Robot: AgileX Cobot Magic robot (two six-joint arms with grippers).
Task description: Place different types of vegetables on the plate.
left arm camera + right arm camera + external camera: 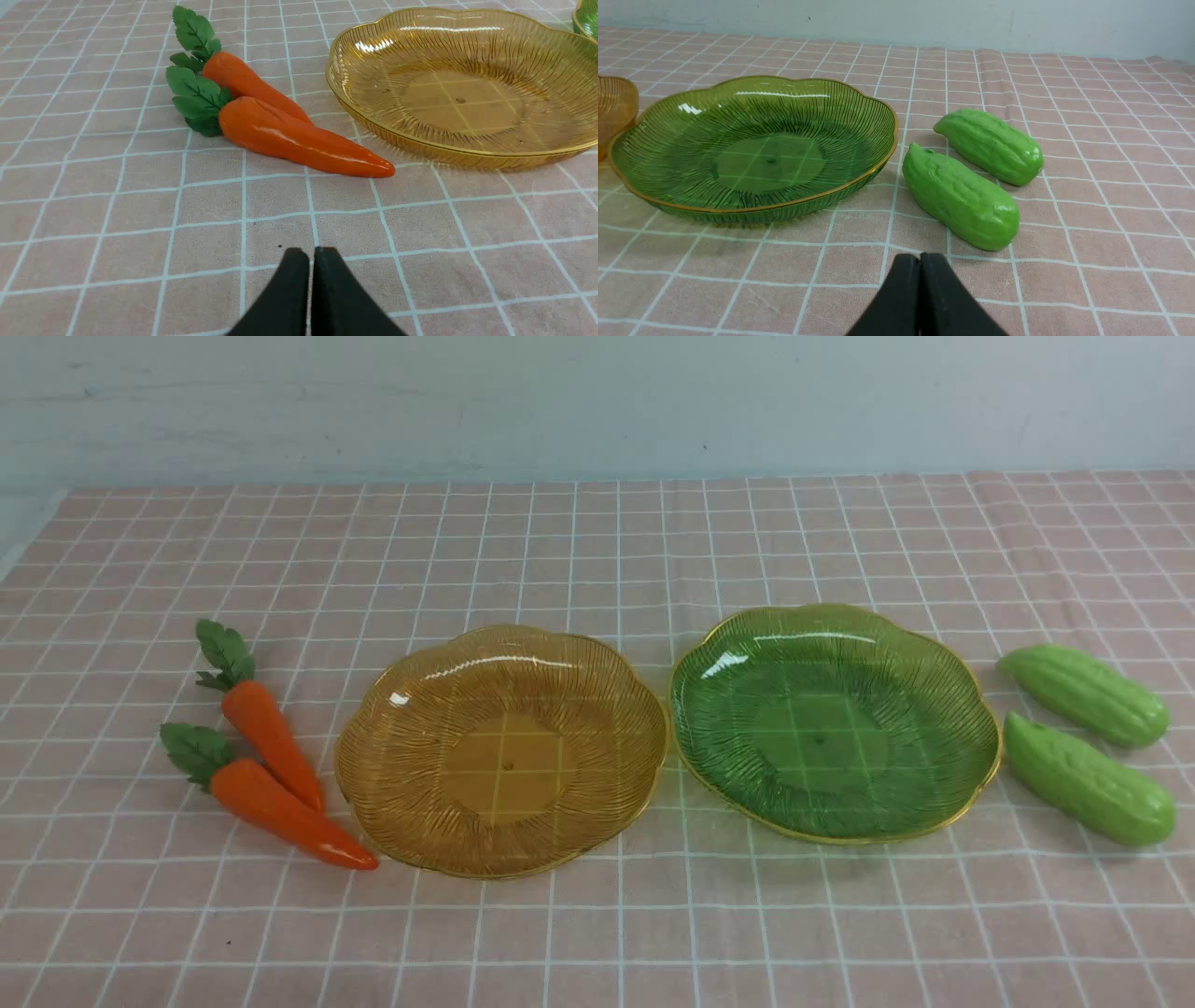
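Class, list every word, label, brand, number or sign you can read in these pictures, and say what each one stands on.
None: no view shows any readable text.
The carrots, cucumbers, amber plate, green plate and checked cloth carry no words, labels, numbers or signs.

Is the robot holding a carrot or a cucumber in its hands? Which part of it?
Nothing is held. The left hand and the right hand are both shut and empty; the carrots and cucumbers lie on the cloth.

Carrots (271, 737) left of left plate (392, 775) — cucumbers (1088, 695) right of right plate (719, 709).
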